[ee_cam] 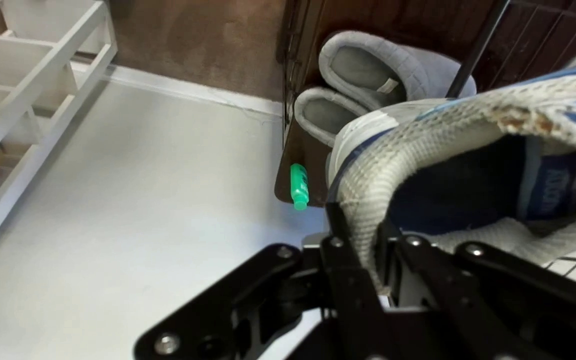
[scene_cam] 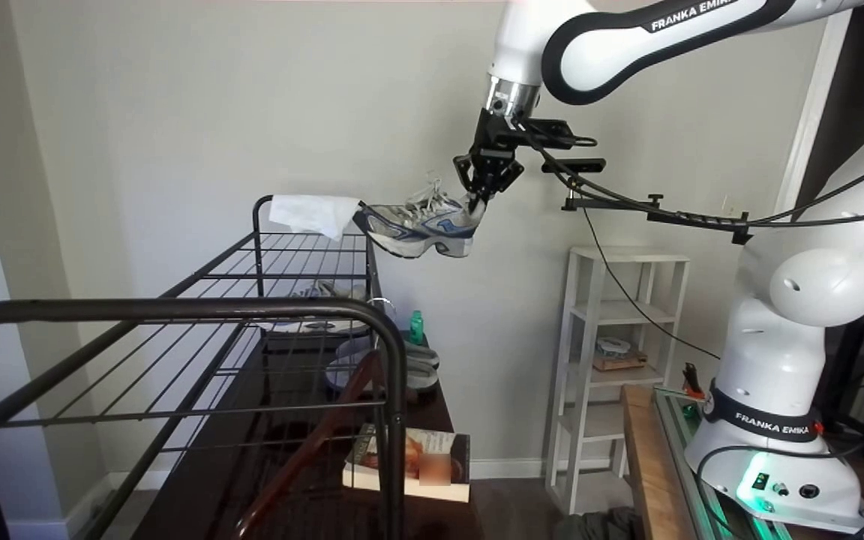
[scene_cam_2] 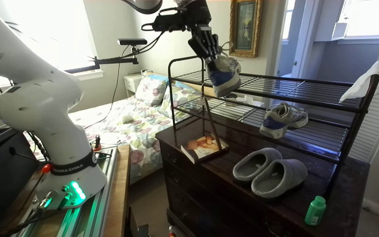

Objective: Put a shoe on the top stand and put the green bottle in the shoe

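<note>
Grey-and-white shoe (scene_cam: 421, 225), heel clasped between the 2 fingers (ee_cam: 345, 270), hangs near the top stand (scene_cam_2: 294, 88), the placing step presumably in hand; the next move should centre and lower it, the green bottle (scene_cam_2: 315, 210) standing near a drawer-side corner of the surface (scene_cam_2: 347, 187).

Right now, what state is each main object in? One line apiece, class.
Held shoe: aloft, not set on the top stand
Gripper: shut on that shoe's heel
Other shoe: sole down on the lower tier
Bottle: upright, capped, on the dresser
Slippers: side by side
Book: closed, cover up
Cloth: draped over one end of the rack
Base light: lit green
</note>
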